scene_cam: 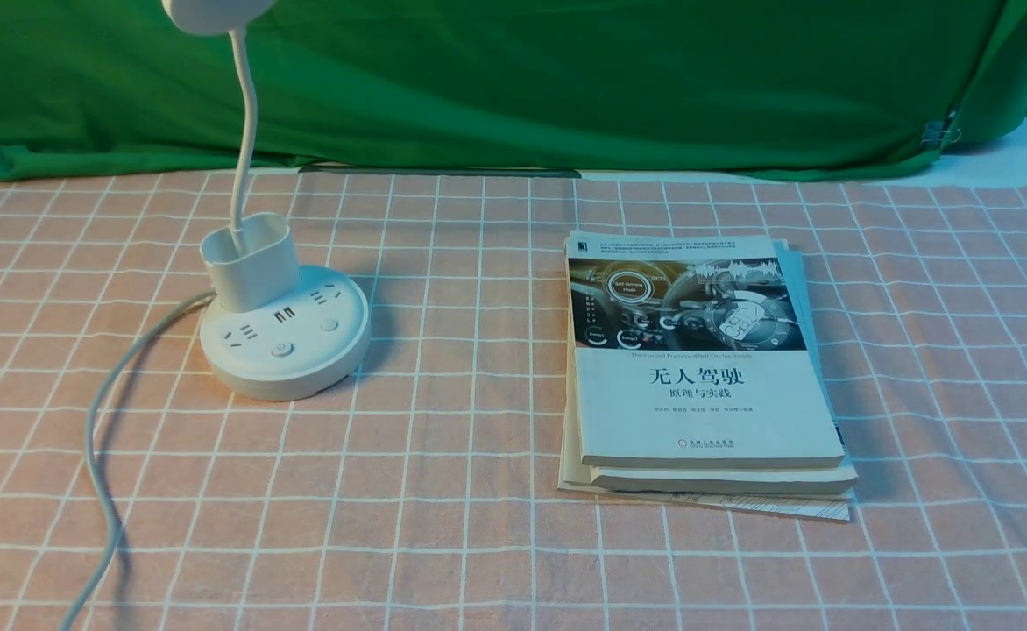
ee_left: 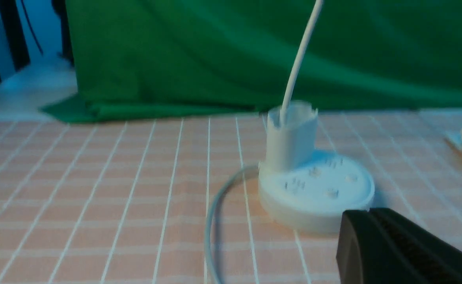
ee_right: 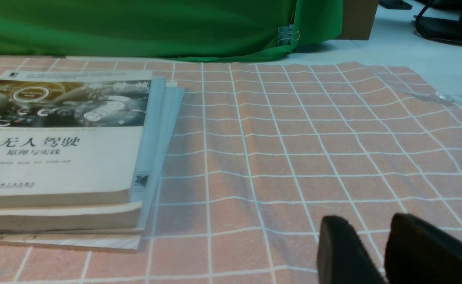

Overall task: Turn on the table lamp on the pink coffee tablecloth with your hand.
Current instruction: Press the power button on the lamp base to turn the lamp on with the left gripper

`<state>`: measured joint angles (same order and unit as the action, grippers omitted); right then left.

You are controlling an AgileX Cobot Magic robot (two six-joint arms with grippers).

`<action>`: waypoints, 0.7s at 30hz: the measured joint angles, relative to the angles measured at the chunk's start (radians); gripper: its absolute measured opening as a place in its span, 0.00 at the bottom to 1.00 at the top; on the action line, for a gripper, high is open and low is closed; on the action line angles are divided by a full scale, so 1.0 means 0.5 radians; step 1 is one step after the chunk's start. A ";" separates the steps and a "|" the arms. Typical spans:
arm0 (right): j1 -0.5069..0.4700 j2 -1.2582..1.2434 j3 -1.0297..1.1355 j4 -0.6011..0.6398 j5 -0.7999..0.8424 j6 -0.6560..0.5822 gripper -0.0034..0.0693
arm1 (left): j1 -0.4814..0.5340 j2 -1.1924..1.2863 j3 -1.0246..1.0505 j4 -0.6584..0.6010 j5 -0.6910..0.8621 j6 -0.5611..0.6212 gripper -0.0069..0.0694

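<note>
the white table lamp with a round disc base [scene_cam: 303,368] stands upright on the left side of the salmon-pink cloth with a grid of thin white lines [scene_cam: 470,350]. its base carries sockets, two dark usb slots and two small round buttons, the nearer one [scene_cam: 281,349] marked with a power symbol. a white oval cup [scene_cam: 255,263] rises from the back of the base, and a thin white gooseneck [scene_cam: 246,131] climbs out of it to a rounded white head [scene_cam: 216,10], cut off by the front view's upper edge. no glow can be made out on the part of the head that shows. a grey-white cord [scene_cam: 102,473] leaves from beside the cup and curves towards the near edge of the front view, to the left of the base. well to the right of the lamp lies a stack of paperback books [scene_cam: 706,403], the top one white with a dark dashboard photo and chinese lettering. behind the cloth hangs a green fabric backdrop [scene_cam: 513,88], with a metal binder clip [scene_cam: 936,133] near its right end. nothing covers the buttons in the front view. the left black pointed gripper [ee_left: 367,213] shows its fingers together, with nothing seen between them; the right black gripper [ee_right: 367,219] has its fingertips apart, with cloth visible between them.
</note>
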<state>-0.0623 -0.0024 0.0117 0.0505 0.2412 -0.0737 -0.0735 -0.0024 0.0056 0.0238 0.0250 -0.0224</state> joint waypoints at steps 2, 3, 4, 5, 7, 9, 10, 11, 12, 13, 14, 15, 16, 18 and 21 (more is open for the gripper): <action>0.000 0.000 0.000 0.000 0.000 0.000 0.38 | 0.000 0.000 0.000 0.000 -0.280 0.011 0.12; 0.000 0.000 0.000 0.000 0.000 0.000 0.38 | 0.000 0.000 0.000 0.000 -0.311 0.018 0.12; 0.000 0.000 0.000 0.000 0.000 0.000 0.38 | 0.000 0.000 0.000 0.000 -0.523 0.045 0.12; 0.000 0.000 0.000 0.000 0.000 0.000 0.38 | 0.000 0.000 0.000 0.002 -0.688 0.066 0.12; 0.000 0.000 0.000 0.000 0.000 0.000 0.38 | 0.000 0.000 0.000 0.018 -0.897 0.089 0.12; 0.000 0.000 0.000 0.000 0.000 0.000 0.38 | 0.000 0.000 0.000 0.047 -1.055 0.093 0.12; 0.000 0.000 0.000 0.000 0.000 0.000 0.38 | 0.000 0.000 0.000 0.054 -1.113 0.095 0.12; 0.000 0.000 0.000 0.000 0.000 0.000 0.38 | 0.000 0.000 0.000 0.059 -1.138 0.095 0.12; 0.000 0.000 0.000 0.000 0.000 0.000 0.38 | 0.000 0.000 0.000 0.060 -1.160 0.095 0.12; 0.000 0.000 0.000 0.000 0.000 0.000 0.38 | 0.000 0.000 0.000 0.061 -1.173 0.095 0.12; 0.000 0.000 0.000 0.000 0.000 0.000 0.38 | 0.000 0.000 0.000 0.061 -1.183 0.093 0.12; 0.000 0.000 0.000 0.000 0.000 0.000 0.38 | 0.000 0.000 0.000 0.064 -1.187 0.084 0.12; 0.000 0.000 0.000 0.000 0.000 0.000 0.38 | 0.000 0.000 0.000 0.066 -1.192 0.060 0.12; 0.000 0.000 0.000 0.000 0.000 0.000 0.38 | 0.000 0.000 0.000 0.066 -1.215 0.011 0.12; 0.000 0.000 0.000 0.000 0.000 0.000 0.38 | 0.000 0.000 0.000 0.060 -1.319 -0.141 0.12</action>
<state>-0.0623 -0.0024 0.0117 0.0505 0.2412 -0.0737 -0.0735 -0.0024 0.0056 0.0537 -0.6347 -0.0931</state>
